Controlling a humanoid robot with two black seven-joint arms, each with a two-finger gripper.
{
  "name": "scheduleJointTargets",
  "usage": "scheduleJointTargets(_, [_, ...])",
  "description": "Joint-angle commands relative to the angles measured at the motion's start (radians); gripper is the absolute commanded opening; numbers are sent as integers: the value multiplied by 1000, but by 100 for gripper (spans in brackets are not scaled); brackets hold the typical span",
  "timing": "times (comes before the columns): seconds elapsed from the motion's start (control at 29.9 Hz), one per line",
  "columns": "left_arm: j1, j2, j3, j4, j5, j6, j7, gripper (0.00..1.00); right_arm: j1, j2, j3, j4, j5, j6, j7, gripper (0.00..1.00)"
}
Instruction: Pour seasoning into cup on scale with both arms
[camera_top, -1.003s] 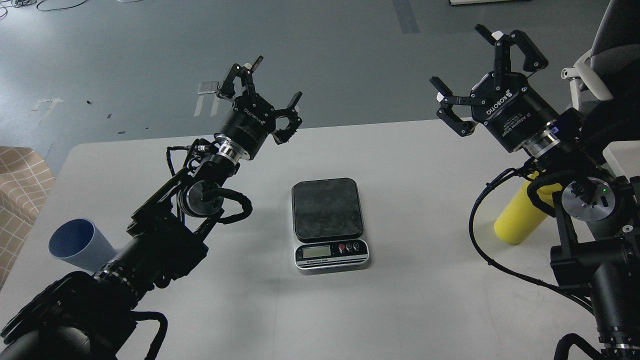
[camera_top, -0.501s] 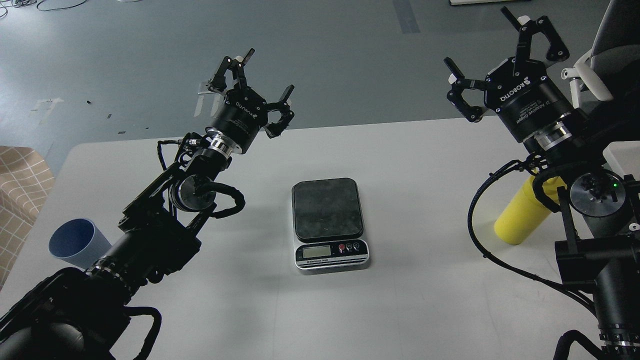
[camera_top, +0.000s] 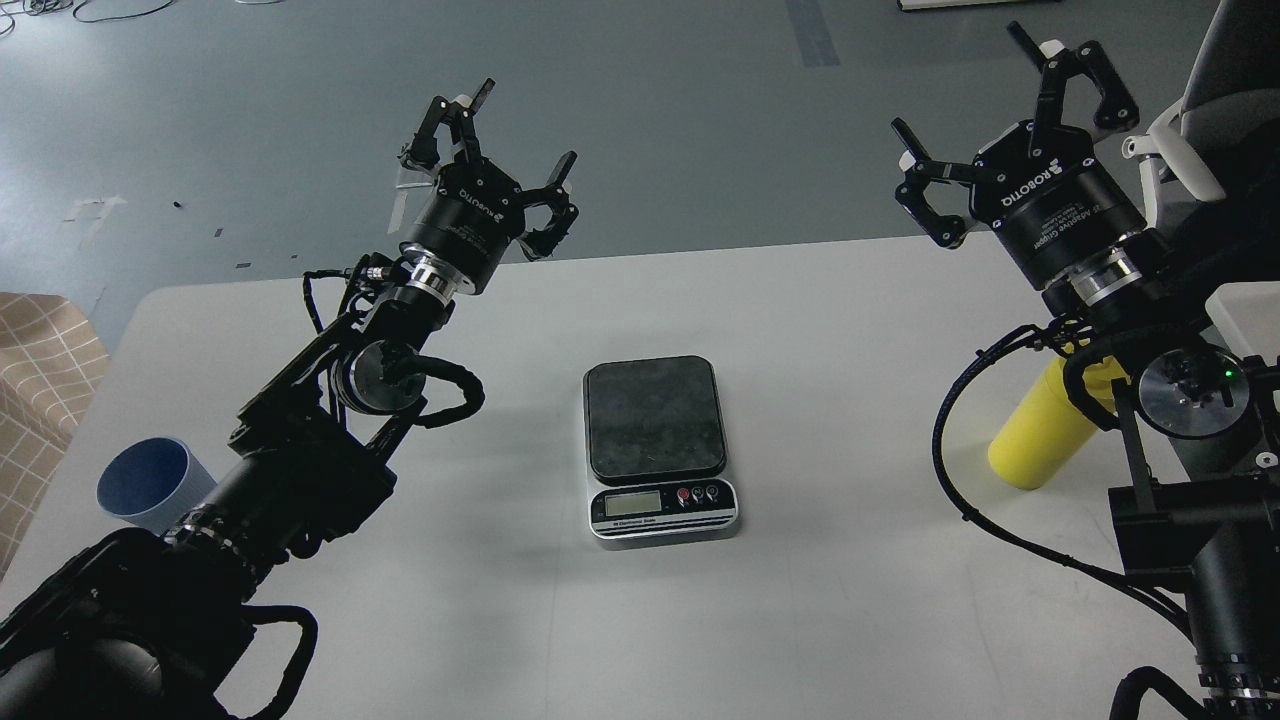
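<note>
The scale (camera_top: 660, 445) sits at the middle of the white table with its dark plate bare. The light-blue cup (camera_top: 148, 482) stands at the table's left edge, partly hidden behind my left arm. The yellow seasoning bottle (camera_top: 1040, 428) stands at the right, its top hidden behind my right arm. My left gripper (camera_top: 492, 160) is open and empty, raised over the table's far edge, far from the cup. My right gripper (camera_top: 1005, 120) is open and empty, raised high above and behind the bottle.
The white table (camera_top: 820, 330) ends at a far edge just behind the grippers, with grey floor beyond. A tan checked thing (camera_top: 40, 370) stands off the table's left side. A white chair part (camera_top: 1165, 150) is at the far right.
My left gripper has moved up and to the left. My right gripper has moved right and up, then held nearly still. Cup, scale and bottle have not moved.
</note>
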Motion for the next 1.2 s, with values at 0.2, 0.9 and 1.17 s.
scheduleJointTargets(0.2, [-30,21,8,0,44,0,-4,100,-12,0,-4,3,-9,3,0,100])
scheduleJointTargets(0.9, [-27,-25,-4,-9,183,0,-5,100,-21,0,-10,25,-33,4,0,100])
scheduleJointTargets(1.17, [-37,-5,30,-7,221,0,12,100,-18,0,-11,23,-73,6,0,100])
